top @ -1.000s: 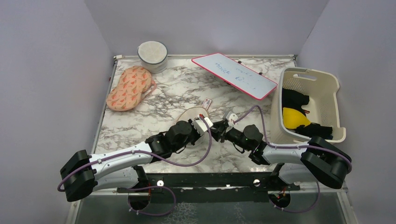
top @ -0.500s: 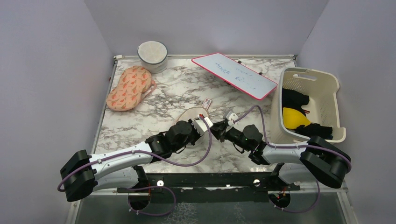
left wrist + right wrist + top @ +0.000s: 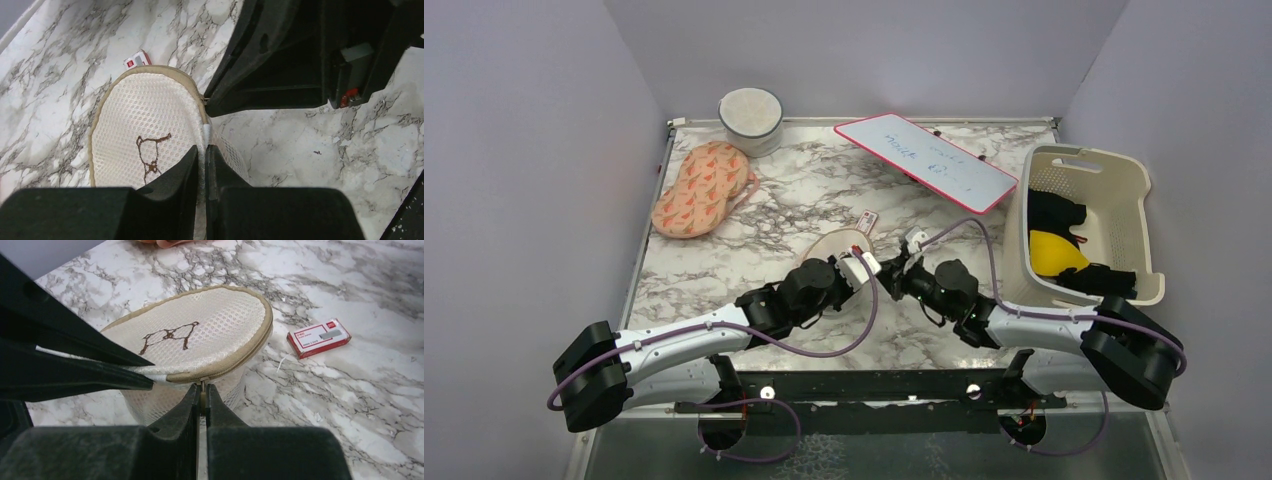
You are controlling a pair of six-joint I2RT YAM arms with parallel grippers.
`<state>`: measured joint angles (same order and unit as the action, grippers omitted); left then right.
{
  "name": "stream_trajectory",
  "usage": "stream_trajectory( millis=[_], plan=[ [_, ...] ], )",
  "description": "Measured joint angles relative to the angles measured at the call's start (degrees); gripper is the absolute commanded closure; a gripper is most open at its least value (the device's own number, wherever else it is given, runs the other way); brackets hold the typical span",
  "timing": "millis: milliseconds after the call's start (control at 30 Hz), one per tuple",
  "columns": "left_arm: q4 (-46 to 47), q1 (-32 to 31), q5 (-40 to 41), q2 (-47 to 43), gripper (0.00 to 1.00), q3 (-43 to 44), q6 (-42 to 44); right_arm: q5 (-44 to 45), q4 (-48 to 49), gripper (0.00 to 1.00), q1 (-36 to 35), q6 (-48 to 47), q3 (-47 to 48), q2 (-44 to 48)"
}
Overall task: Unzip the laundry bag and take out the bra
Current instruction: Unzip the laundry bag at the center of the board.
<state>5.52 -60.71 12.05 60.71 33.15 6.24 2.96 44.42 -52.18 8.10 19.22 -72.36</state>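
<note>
The laundry bag, a round cream mesh pouch with a tan zipper band and a dark spectacles-like mark, lies mid-table. My left gripper is shut on a white fabric tab at the bag's near rim. My right gripper meets it from the right and is shut on the tan zipper pull, just below the zipper band. The bag is lifted a little at that edge and the zipper looks closed. The bra is hidden.
A small red-and-white box lies just beyond the bag. A peach patterned pouch and a round white container sit far left. A whiteboard lies at the back. A cream basket with yellow and black clothes stands right.
My right arm has shifted slightly left and forward, and its gripper has closed on the zipper pull. The left arm and the bag have barely moved.
</note>
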Motion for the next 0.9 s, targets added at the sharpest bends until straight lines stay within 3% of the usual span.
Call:
stream_trajectory(
  millis=[300,600,900],
  plan=[
    [0.76,0.59,-0.33,-1.64,1.00,-0.74,3.96,1.57,-24.92,0.99,0.00,8.15,14.23,-0.98],
    [2.14,0.20,-2.23,-8.48,1.00,-5.33,9.64,-2.75,-33.22,0.99,2.60,4.79,14.62,2.82],
    [2.58,-1.22,-2.08,-9.05,1.00,-5.97,12.70,-4.90,-37.66,0.99,3.52,1.03,16.79,3.69]
  ],
)
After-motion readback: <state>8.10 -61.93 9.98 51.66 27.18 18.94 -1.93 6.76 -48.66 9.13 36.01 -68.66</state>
